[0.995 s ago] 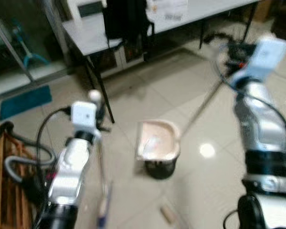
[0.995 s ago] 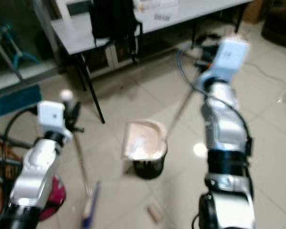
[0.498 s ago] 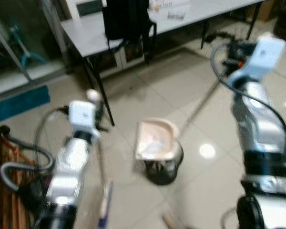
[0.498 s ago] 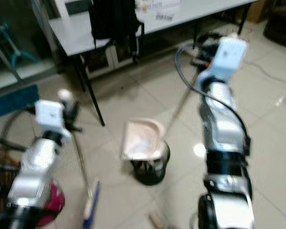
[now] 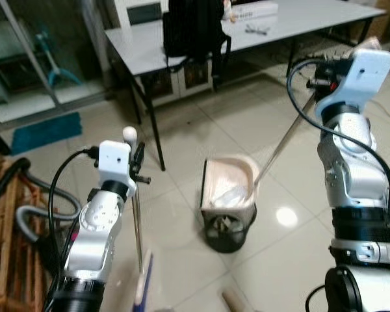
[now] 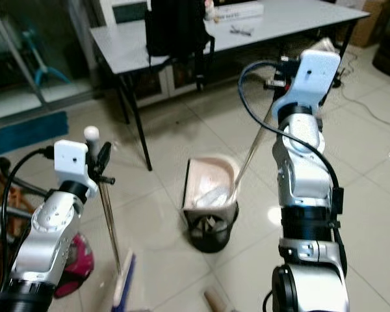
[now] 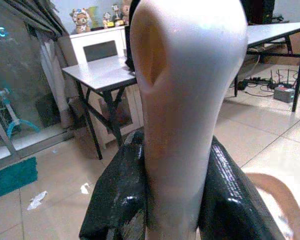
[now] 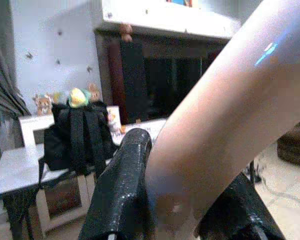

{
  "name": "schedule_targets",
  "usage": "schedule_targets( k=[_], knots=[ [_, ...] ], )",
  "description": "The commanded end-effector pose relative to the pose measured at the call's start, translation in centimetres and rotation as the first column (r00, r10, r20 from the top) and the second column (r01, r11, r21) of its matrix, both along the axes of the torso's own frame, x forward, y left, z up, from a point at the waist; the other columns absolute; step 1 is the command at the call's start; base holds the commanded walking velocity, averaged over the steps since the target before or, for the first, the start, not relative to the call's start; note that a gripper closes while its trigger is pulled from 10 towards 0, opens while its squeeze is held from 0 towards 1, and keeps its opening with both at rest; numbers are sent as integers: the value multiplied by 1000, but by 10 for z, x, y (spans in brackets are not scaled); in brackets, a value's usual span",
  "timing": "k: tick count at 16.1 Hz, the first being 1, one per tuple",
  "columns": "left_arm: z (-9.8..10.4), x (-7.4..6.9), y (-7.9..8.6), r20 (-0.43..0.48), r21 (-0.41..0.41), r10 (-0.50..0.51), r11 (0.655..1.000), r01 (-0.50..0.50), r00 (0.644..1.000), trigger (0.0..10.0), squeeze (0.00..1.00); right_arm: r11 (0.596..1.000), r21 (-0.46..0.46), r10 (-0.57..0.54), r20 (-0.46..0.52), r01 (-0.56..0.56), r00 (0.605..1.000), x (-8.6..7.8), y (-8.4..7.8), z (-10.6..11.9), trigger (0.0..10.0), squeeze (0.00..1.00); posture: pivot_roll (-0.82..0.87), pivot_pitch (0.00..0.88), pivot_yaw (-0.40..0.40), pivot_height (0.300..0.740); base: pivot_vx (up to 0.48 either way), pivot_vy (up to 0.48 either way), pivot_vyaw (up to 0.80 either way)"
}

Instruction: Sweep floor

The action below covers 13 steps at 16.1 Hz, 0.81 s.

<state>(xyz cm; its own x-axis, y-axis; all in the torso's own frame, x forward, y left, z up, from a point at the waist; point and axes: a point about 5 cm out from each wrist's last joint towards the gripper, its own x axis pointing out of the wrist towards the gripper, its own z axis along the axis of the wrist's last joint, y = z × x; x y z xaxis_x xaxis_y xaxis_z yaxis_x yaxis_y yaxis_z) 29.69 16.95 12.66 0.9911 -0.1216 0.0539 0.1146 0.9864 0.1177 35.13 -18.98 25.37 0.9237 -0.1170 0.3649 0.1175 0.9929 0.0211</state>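
Right now, left pincer (image 6: 99, 156) is clamped tight round the broom (image 6: 110, 227) handle, upright, brush head down on the floor (image 6: 162, 260) by the robot's left side. Right pincer (image 6: 279, 75) is closed on the dustpan (image 6: 211, 185) handle, pan tipped w/ its mouth over the black bin (image 6: 211, 231). Grey bench (image 6: 182, 32) behind, w/ black backpack (image 6: 175, 26) on it.

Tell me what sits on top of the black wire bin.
A pale dustpan rests tilted on the black wire bin, its long handle held by the right claw. Crumpled clear plastic lies in it; the bin's contents are mostly covered.
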Motion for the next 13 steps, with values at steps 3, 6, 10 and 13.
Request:
schedule_targets(
  k=[3,6,10,13],
  knots=[
    [7,0,1,20,22,-7,1000,6,1000,10000,0,990,-132,71,152,-50,986,-8,16,23,10000,0,-2,0,88,740,0,0,0],
    [6,0,1,17,26,-12,1000,12,1000,10000,0,955,-268,180,166,-131,970,-15,42,17,10000,0,-1,0,88,740,0,0,0],
    [6,0,0,12,32,-22,999,22,1000,10000,0,853,-471,321,138,-223,937,-23,74,1,10000,0,0,0,89,740,0,0,0],
    [5,0,0,8,37,-30,999,30,1000,10000,0,771,-575,401,105,-274,910,-32,91,-16,10000,0,0,0,90,740,0,0,0]
  ],
)
